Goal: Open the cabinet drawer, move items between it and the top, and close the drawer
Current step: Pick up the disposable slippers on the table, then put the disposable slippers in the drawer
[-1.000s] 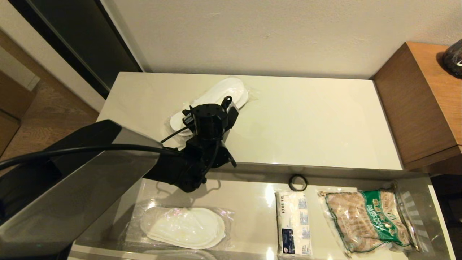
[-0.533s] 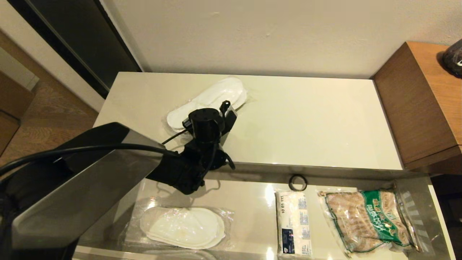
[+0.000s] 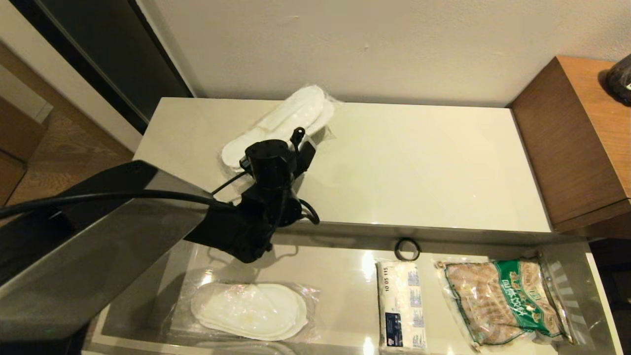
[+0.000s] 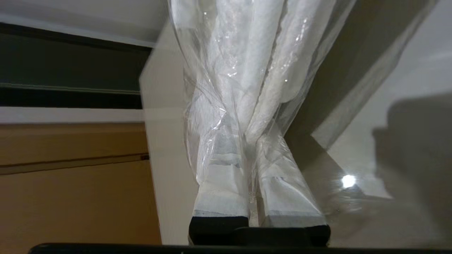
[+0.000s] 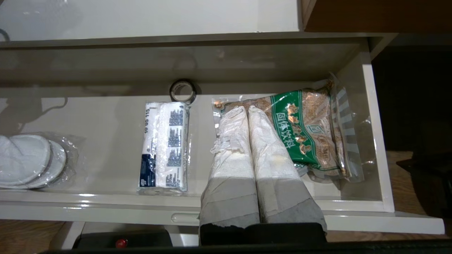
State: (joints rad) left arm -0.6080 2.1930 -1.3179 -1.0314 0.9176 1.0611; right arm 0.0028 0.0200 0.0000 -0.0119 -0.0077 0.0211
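Presently I note my left gripper point(image 4: 252, 225) pinching one slipper pack point(image 3: 276, 125) above the counter point(image 3: 419, 162), long axis running away toward the wall; right gripper point(image 5: 249, 116) pressed together over the drawer point(image 5: 106, 141).

A green-labelled bag of brown snacks point(image 3: 503, 301) lies flat, its clear wrapper catching the light. Just beside the bag's far left corner, a small black ring point(image 3: 406, 249) stands on edge. Beyond the bag on its right rises a brown wooden unit point(image 3: 579, 143), a dark rounded object point(image 3: 620, 79) on top. Far left of the bag, wood flooring point(image 3: 64, 158) shows.
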